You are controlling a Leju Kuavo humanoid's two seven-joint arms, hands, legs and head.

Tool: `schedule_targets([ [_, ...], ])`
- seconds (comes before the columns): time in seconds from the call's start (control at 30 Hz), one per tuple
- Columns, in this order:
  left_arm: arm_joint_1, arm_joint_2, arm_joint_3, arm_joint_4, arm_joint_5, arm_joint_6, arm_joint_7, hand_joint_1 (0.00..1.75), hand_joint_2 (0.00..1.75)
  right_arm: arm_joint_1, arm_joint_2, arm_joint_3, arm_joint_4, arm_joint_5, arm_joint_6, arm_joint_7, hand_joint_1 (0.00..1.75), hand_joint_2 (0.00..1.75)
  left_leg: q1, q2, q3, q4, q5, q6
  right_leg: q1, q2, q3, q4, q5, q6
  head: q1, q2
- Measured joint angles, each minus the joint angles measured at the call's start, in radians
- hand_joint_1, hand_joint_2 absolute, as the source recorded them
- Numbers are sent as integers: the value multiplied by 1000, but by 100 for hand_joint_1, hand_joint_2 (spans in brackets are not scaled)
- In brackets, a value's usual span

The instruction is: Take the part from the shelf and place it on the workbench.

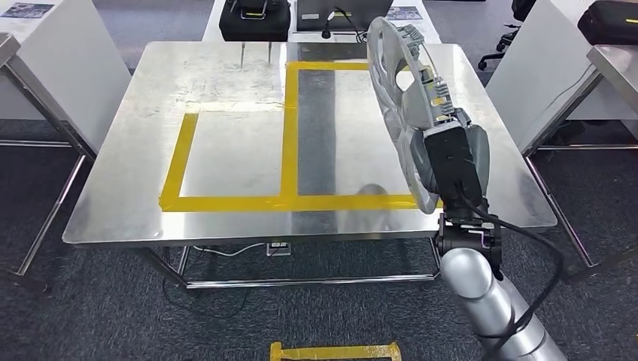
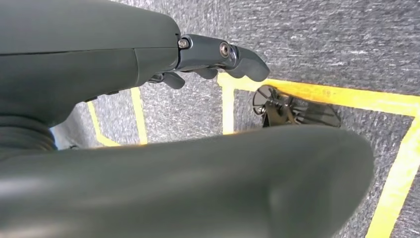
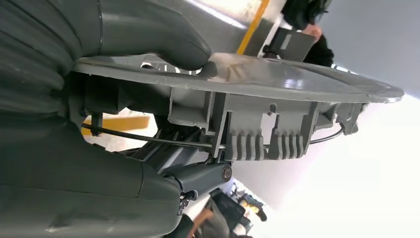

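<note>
My right hand (image 1: 454, 162) holds a silver-grey disc-shaped part (image 1: 397, 98) on edge, raised above the right side of the steel workbench (image 1: 226, 98). The part has spoke-like openings and grey clips on its back. In the right wrist view the part (image 3: 257, 74) lies across the hand (image 3: 124, 163), with the thumb on its smooth face and dark fingers behind its clips. My left hand (image 2: 218, 54) hangs over grey carpet with its fingers curled in and nothing in them.
Yellow tape (image 1: 290, 135) marks rectangles on the workbench top. A black case (image 1: 254, 21) and a laptop stand at the far edge. Grey tables flank both sides. Yellow tape lines (image 2: 317, 94) and a small black base lie on the carpet.
</note>
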Motion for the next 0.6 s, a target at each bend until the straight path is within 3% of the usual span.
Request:
schedule_targets([
  [0.07,-1,-6,0,0,0,-2,2,0,0,-47,16,9,48,50,22,23,175,175,-2,-8,-3,0,4,-3,4,8,65,-132,55,-16,5,0],
  [0.13,-2,-11,0,-1,-4,-3,4,0,0,-102,33,24,105,99,53,48,175,175,0,-10,-12,-1,12,-13,10,14,99,-204,68,-28,8,0],
  [0.2,-2,-15,0,-2,-8,-4,5,0,0,-146,48,40,162,136,82,69,175,175,2,-11,-20,-2,19,-22,13,12,102,-219,70,-30,7,0],
  [0.3,-3,-17,0,-2,-13,-5,5,0,0,-185,65,59,241,179,116,94,175,175,-1,-11,-19,-9,23,-3,9,11,103,-233,76,-7,2,0],
  [0.33,-3,-17,-1,-2,-15,-5,6,0,0,-199,70,69,268,204,132,107,175,175,-1,-11,-17,-14,26,0,9,11,103,-233,77,-4,-2,0],
  [0.47,-11,-18,-1,-2,-22,-7,6,0,0,-243,83,105,378,319,202,146,175,175,-1,-9,-13,-24,34,-13,9,11,101,-233,80,-14,-16,0],
  [0.6,-17,-19,-2,-3,-29,-10,9,0,0,-274,98,140,480,397,241,163,175,175,-1,-9,-13,-27,38,-19,10,11,99,-232,82,-18,-23,0],
])
